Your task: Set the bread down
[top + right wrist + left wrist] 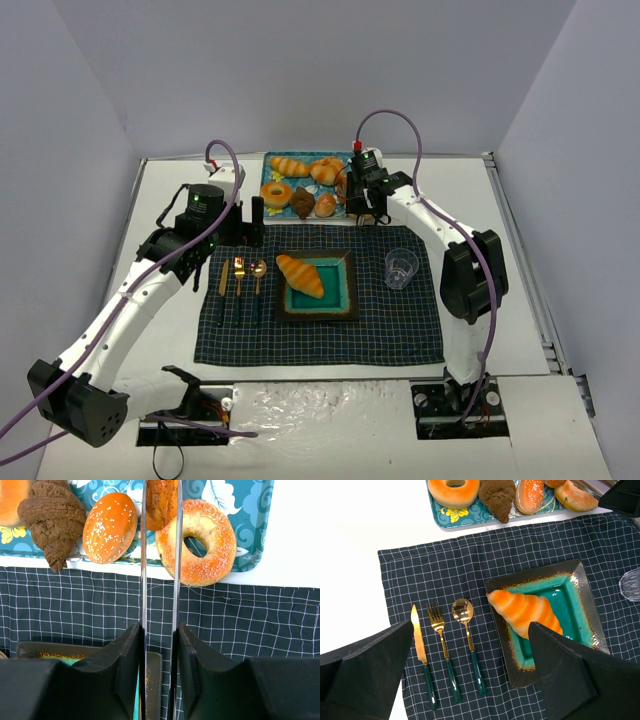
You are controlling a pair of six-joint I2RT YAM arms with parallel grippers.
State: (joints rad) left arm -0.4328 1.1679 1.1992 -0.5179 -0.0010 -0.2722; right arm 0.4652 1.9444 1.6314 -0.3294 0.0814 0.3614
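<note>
The right pincer (pixel 160 645) was clenched on tongs (pixel 144 570) that pointed away from the bases. Their tips pinched a bread (pixel 161 500) at the tray (pixel 252 520). The plate (pixel 343 300), already bearing a croissant (pixel 300 275), lay nearward and leftward. The left pincer (pixel 471 630) hung released over the cutlery (pixel 442 655).

High rear overview, both wrist views close, facing down, sharing tray (pixel 250 520), plate (pixel 501 640)

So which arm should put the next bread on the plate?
Right. The right claw is shut on the tongs, which pinch a piece of bread at the tray. The left claw is open and empty.
</note>
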